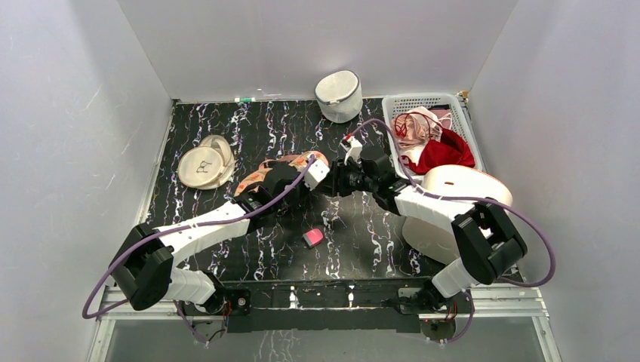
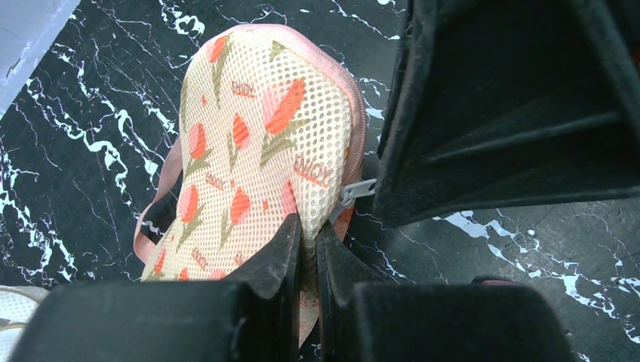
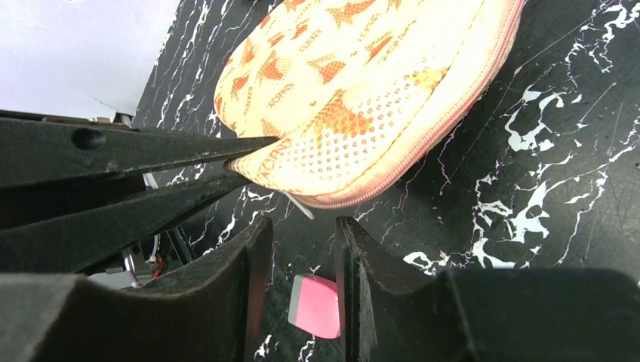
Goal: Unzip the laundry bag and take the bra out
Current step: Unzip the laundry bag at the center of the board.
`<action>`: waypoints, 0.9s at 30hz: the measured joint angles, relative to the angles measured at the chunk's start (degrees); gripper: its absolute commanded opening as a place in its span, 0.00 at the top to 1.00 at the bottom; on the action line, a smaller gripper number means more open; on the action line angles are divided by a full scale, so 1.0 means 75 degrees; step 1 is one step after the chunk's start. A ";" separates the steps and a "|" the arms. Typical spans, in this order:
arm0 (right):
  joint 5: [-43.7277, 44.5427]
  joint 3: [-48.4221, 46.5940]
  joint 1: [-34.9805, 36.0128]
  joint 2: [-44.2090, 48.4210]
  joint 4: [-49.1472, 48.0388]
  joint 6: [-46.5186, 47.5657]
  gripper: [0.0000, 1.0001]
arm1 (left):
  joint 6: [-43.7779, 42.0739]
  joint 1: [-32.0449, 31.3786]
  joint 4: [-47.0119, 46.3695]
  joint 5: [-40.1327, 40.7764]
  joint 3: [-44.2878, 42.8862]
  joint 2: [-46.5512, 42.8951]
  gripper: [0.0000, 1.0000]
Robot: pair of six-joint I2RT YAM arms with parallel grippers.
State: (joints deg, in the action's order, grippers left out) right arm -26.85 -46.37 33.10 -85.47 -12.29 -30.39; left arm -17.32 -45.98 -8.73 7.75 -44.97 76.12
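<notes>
The laundry bag (image 2: 256, 143), a peach mesh case with red-orange leaf print and a pink zip edge, lies on the black marble table; only parts of it (image 1: 296, 160) show under the arms in the top view. My left gripper (image 2: 308, 232) is shut on the bag's near edge, beside the white zip pull (image 2: 356, 190). My right gripper (image 3: 302, 234) is open, its fingertips just short of the bag (image 3: 362, 90) and the zip pull (image 3: 302, 205), holding nothing. Both grippers meet at the table's middle: left gripper (image 1: 313, 177), right gripper (image 1: 337, 181). The bra is hidden.
A small pink block (image 1: 313, 238) lies on the table near the front. A cream round pouch (image 1: 205, 164) lies at the left and a white cylindrical mesh bag (image 1: 338, 94) at the back. A white basket (image 1: 426, 102) holds a dark red garment (image 1: 445, 154). A large white round bag (image 1: 453, 204) sits at the right.
</notes>
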 measured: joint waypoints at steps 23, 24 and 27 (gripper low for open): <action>0.0131 -0.0414 0.0178 -0.0519 -0.0082 -0.0309 1.00 | -0.0041 0.0006 0.0044 0.0012 0.0000 -0.0003 1.00; 0.0242 -0.0525 0.0207 -0.0516 0.0119 -0.0221 1.00 | -0.0061 0.0006 0.0047 0.0029 0.0000 -0.0003 1.00; 0.0510 -0.0752 0.0274 -0.0498 0.0618 0.0055 1.00 | -0.0111 0.0006 0.0044 0.0052 0.0000 -0.0003 1.00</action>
State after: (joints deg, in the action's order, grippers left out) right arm -23.03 -52.01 35.16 -89.21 -7.66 -29.98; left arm -18.15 -45.93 -8.40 8.14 -44.97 76.09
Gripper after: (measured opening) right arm 0.010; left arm 0.043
